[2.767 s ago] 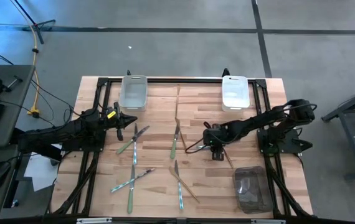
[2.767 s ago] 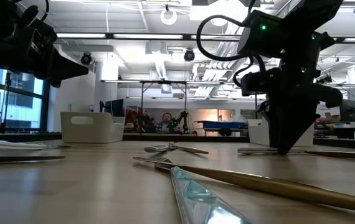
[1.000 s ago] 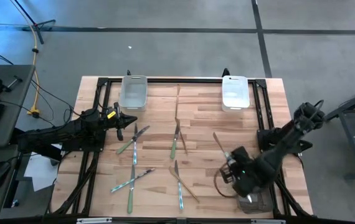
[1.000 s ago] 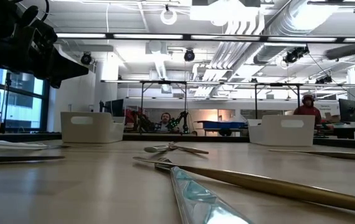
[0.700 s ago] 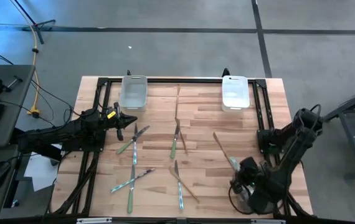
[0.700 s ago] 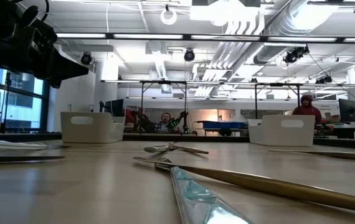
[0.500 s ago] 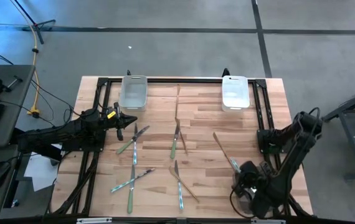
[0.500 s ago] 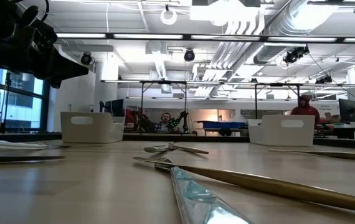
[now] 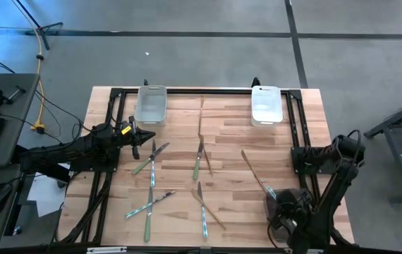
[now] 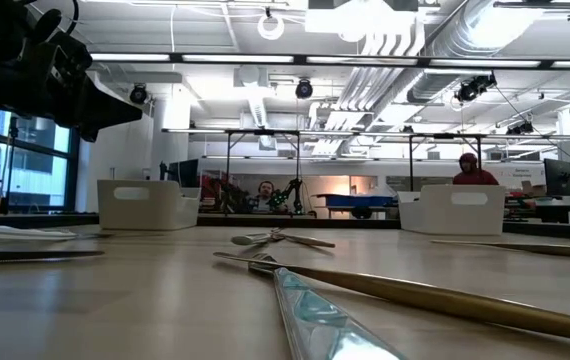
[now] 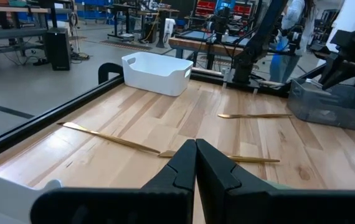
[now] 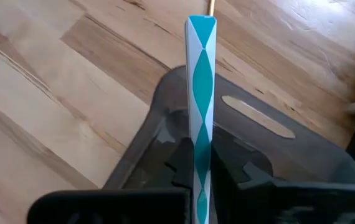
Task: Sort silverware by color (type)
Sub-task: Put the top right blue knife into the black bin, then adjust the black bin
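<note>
My right gripper (image 12: 201, 182) hangs over the smoky grey bin (image 12: 160, 102) at the table's near right, shut on a teal-and-white faceted piece of silverware (image 9: 266, 189). A gold-toned piece (image 12: 257, 117) lies on the wood outside that bin. More silverware lies flat on the wood: a pair (image 9: 198, 159), a crossed pair (image 9: 149, 204), another pair (image 9: 202, 209) and a group of three. My left gripper (image 11: 195, 163) waits shut at the table's left (image 9: 143, 141), level above the wood. My right gripper pinches the faceted handle (image 12: 200, 146) between its two fingers, which slant steeply down from above. The handle runs on along the fingers, and its free end (image 12: 201, 23) points past the bin's rim. The piece is lifted clear; its other end is hidden under the gripper.
Two white bins stand at the far edge, one left (image 9: 151, 104) and one right (image 9: 266, 105). A black frame (image 9: 109, 95) rims the table. In the low view a faceted handle (image 10: 315, 322) and a gold piece (image 10: 435, 296) lie close by. A person (image 10: 470, 170) is far behind.
My right gripper has swung toward the table's near edge and risen higher, rolling as it went. It carries the teal-and-white piece with it and now stands over the grey bin. The silverware on the wood has not shifted.
</note>
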